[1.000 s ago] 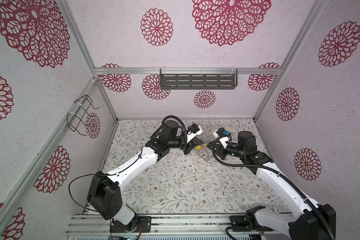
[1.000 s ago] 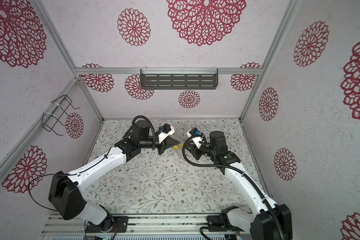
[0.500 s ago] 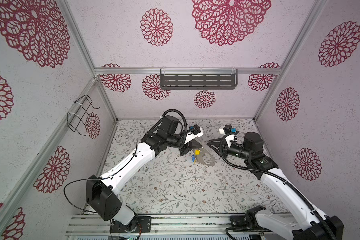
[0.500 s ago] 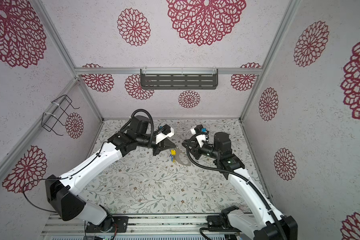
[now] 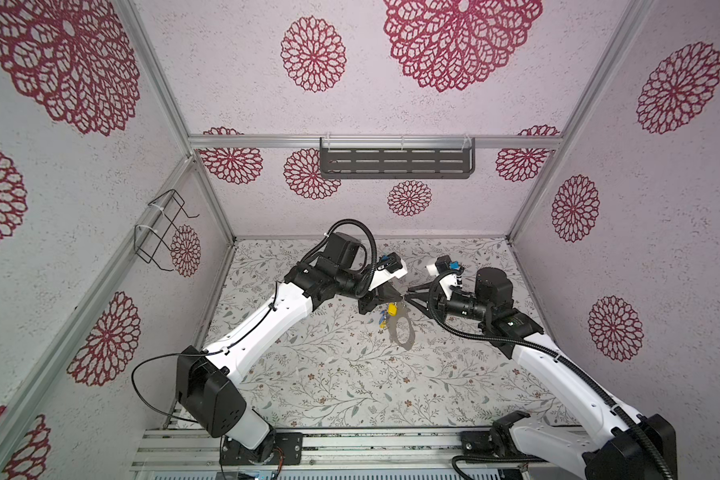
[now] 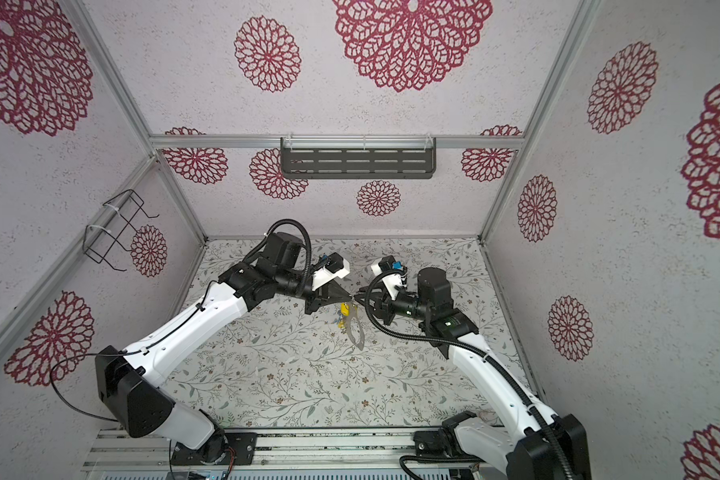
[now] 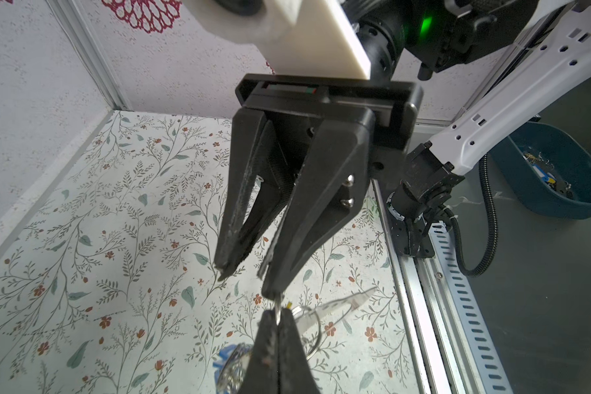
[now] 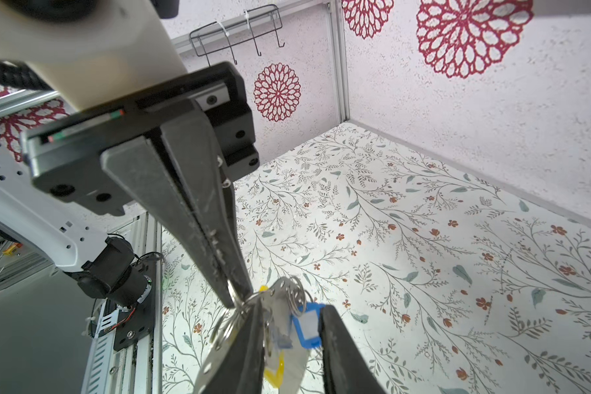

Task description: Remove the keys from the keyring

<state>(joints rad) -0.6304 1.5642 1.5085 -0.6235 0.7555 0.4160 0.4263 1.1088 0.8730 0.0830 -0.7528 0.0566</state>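
Note:
The keyring, a thin grey metal plate, hangs above the floral floor in both top views, also. Yellow keys and blue keys dangle at its top. My left gripper is shut on a small wire ring at the plate's top edge, and its tips pinch that ring. My right gripper faces it tip to tip with jaws apart. The blue key, a yellow key and the plate hang beyond its fingers.
A black slotted shelf hangs on the back wall and a wire rack on the left wall. The metal rail with both arm bases runs along the front. A blue bin stands outside the cell.
The right gripper drew back to the right, leaving the keyring hanging from the left gripper, then came back to the left gripper's tips, its jaws a little wider. The left gripper stayed shut.

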